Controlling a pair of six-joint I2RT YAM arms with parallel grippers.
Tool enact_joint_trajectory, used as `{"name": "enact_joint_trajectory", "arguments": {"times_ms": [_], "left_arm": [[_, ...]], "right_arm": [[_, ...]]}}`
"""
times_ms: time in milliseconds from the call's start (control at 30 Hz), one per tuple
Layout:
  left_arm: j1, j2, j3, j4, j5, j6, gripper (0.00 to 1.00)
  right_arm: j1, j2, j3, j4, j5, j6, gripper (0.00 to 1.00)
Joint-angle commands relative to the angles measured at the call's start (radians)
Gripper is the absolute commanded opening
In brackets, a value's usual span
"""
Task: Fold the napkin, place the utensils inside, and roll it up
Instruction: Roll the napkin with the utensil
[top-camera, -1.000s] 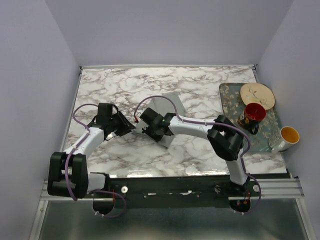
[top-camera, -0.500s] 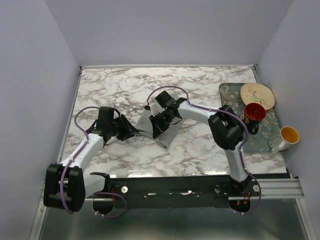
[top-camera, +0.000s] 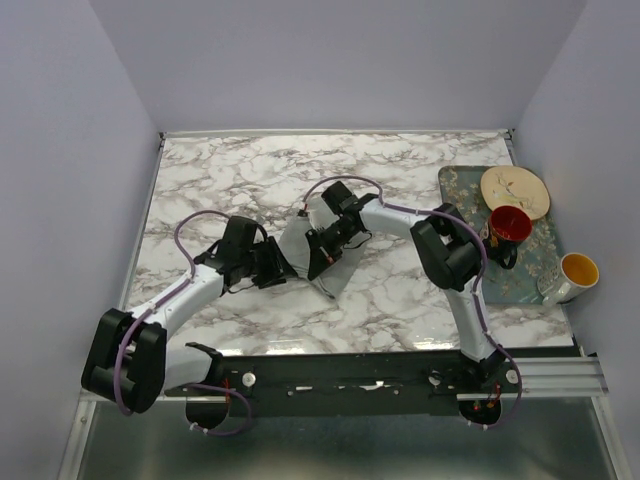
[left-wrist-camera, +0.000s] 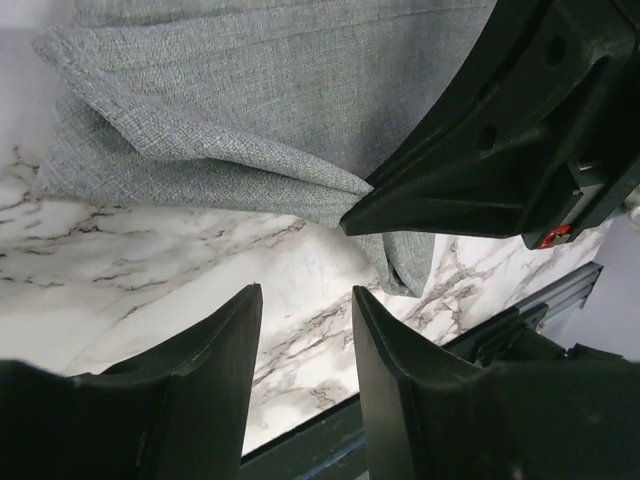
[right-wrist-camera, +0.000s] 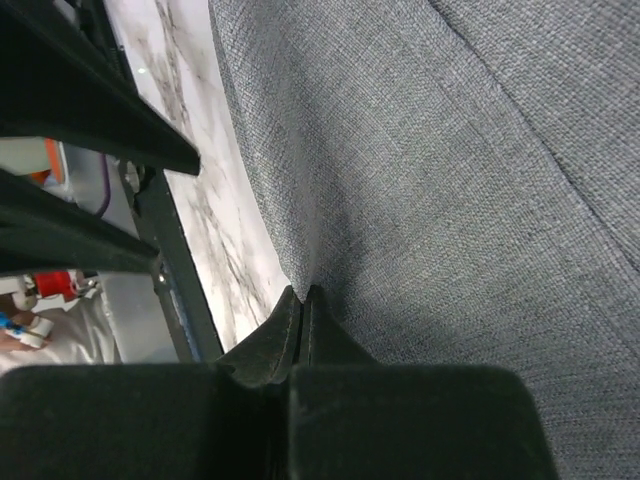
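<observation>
Grey cloth is where all the action is: the napkin (top-camera: 293, 243) sits around the middle of the table (top-camera: 230, 180), partly pulled up into a ridge, with my right hand (right-wrist-camera: 303, 295) clenched on a thin pinch of it. My left hand (left-wrist-camera: 305, 300) is released, with nothing between its fingers but bare marble, and it's moving just beside the napkin's left edge. I reckon we're in the fold step, nowhere near the rolling. To do it well I'd ease the left hand onto that loose edge and catch both layers before clamping, since the wrist view shows it doubled over on itself. Then I'd move both hands together at one height so the crease lands straight instead of skewed. Thin fabric like this probably slips easily, so slow and low. Can't spot the utensils in any view.
</observation>
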Motion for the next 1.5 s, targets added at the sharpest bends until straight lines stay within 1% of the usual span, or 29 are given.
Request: {"name": "enact_joint_trajectory", "arguments": {"times_ms": [0, 33, 167, 233, 400, 533, 567, 633, 667, 700, 733, 833, 1000, 1033, 1100, 1167, 1233, 1333, 1467], "left_arm": [[-0.025, -0.008, -0.003, 0.102, -0.085, -0.004, 0.58], [-0.025, 0.000, 0.000, 0.113, -0.069, -0.018, 0.58], [-0.025, 0.055, 0.008, 0.127, -0.046, -0.079, 0.51], [-0.024, 0.087, 0.005, 0.151, -0.032, -0.116, 0.50], [-0.025, 0.117, 0.021, 0.214, -0.010, -0.135, 0.54], [-0.025, 0.150, 0.047, 0.164, -0.039, -0.167, 0.56], [-0.024, 0.164, 0.061, 0.153, -0.041, -0.179, 0.58], [-0.024, 0.192, 0.072, 0.138, -0.052, -0.204, 0.66], [-0.025, 0.196, 0.074, 0.141, -0.052, -0.226, 0.76], [-0.025, 0.198, 0.078, 0.136, -0.058, -0.236, 0.79], [-0.024, 0.196, 0.083, 0.109, -0.084, -0.247, 0.79], [-0.025, 0.184, 0.100, 0.053, -0.137, -0.270, 0.79], [-0.024, 0.221, 0.146, 0.003, -0.139, -0.299, 0.77], [-0.024, 0.226, 0.152, -0.038, -0.144, -0.302, 0.77], [-0.024, 0.209, 0.138, -0.051, -0.144, -0.314, 0.78], [-0.022, 0.190, 0.109, -0.060, -0.147, -0.371, 0.81], [-0.024, 0.167, 0.104, -0.057, -0.164, -0.423, 0.81], [-0.022, 0.184, 0.153, -0.089, -0.193, -0.438, 0.80], [-0.024, 0.241, 0.212, -0.108, -0.202, -0.455, 0.76]], "right_arm": [[-0.013, 0.042, 0.022, -0.005, -0.111, -0.016, 0.01], [-0.015, 0.044, 0.022, -0.004, -0.112, -0.016, 0.00], [-0.021, 0.054, 0.023, -0.002, -0.114, -0.016, 0.01], [-0.028, 0.056, 0.023, -0.004, -0.112, -0.019, 0.01], [-0.035, 0.058, 0.028, -0.002, -0.111, -0.015, 0.01], [-0.035, 0.059, 0.034, -0.001, -0.108, -0.009, 0.01], [-0.033, 0.058, 0.034, 0.001, -0.108, -0.007, 0.02], [-0.033, 0.056, 0.031, 0.001, -0.103, -0.007, 0.02], [-0.035, 0.055, 0.031, 0.001, -0.097, -0.007, 0.02], [-0.035, 0.051, 0.030, 0.002, -0.096, -0.007, 0.02], [-0.033, 0.051, 0.028, 0.001, -0.094, -0.006, 0.02], [-0.035, 0.051, 0.030, 0.002, -0.089, -0.006, 0.02], [-0.033, 0.041, 0.025, 0.001, -0.076, -0.007, 0.02], [-0.035, 0.039, 0.023, 0.002, -0.070, -0.006, 0.02], [-0.035, 0.036, 0.020, 0.001, -0.062, -0.009, 0.02], [-0.033, 0.039, 0.022, 0.002, -0.062, -0.007, 0.01], [-0.035, 0.039, 0.020, 0.004, -0.062, -0.007, 0.01], [-0.035, 0.038, 0.019, 0.006, -0.050, -0.010, 0.01], [-0.035, 0.036, 0.022, 0.006, -0.040, -0.015, 0.01]]}}
